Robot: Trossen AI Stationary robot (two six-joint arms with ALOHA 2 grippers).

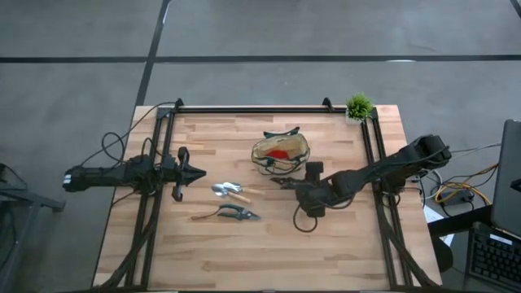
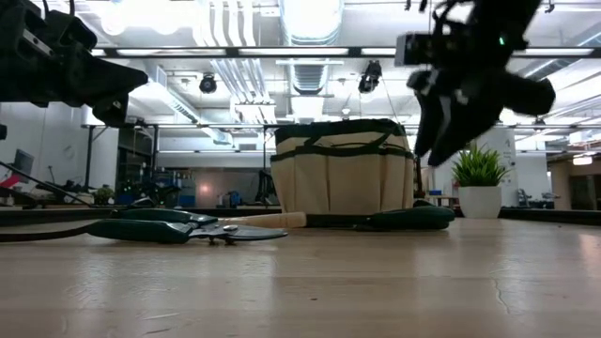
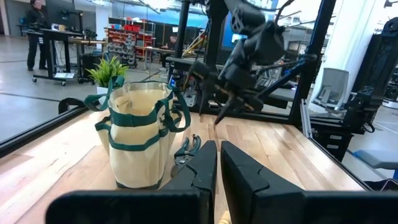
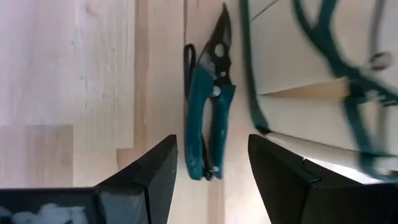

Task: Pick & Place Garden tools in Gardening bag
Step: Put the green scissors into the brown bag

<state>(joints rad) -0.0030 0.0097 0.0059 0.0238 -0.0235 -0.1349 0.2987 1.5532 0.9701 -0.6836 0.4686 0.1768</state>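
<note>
The right gripper (image 4: 211,163) is held spread open over teal-handled pruning shears (image 4: 208,124) beside the round tan fabric bag (image 1: 281,151), apparently for grasping; the left gripper (image 3: 217,163), nearly closed and empty, waits apart.

Cloth bag (image 1: 281,152), wood table (image 1: 244,252)

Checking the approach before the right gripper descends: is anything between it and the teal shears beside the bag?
Nothing visible. The right gripper, fingers open, hangs directly over the teal-handled shears, which lie flat on bare wood; the gardening bag stands close alongside them.
</note>
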